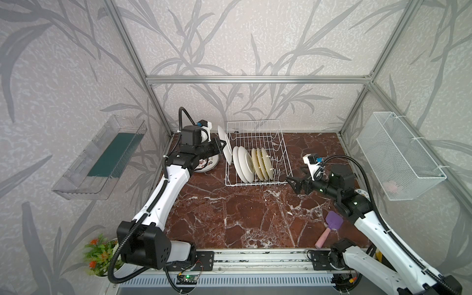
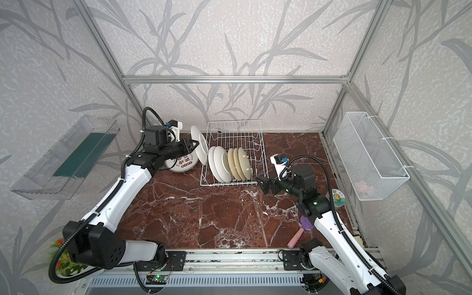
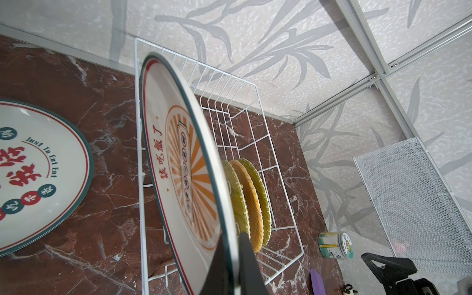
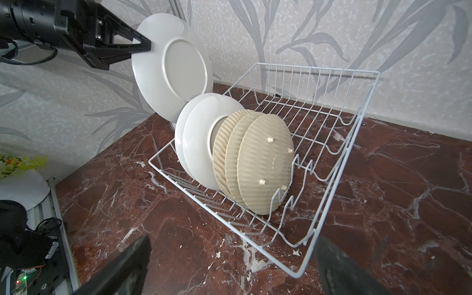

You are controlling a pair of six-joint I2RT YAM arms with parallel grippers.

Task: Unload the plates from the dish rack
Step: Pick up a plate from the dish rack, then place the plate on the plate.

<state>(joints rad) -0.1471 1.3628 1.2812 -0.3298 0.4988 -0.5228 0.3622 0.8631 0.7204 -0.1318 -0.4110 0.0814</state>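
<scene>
Clamping the rim of the held plate (image 4: 171, 69), the left gripper (image 1: 221, 146) is closed on it and carries it on edge, tilted, over the left end of the dish rack (image 1: 265, 143). Its orange sunburst face shows in the left wrist view; its lower edge is cut off by the bottom of the picture. Inside the rack, two white plates (image 1: 242, 166) stand on edge, with three yellow plates (image 1: 261, 163) just beside them to the right. A flat plate (image 2: 182, 163) lies face up on the bench (image 1: 229, 217) left of the rack, partly under the left arm. The right gripper (image 1: 293, 185) hangs near the rack's near right corner, jaws spread wide and empty.
</scene>
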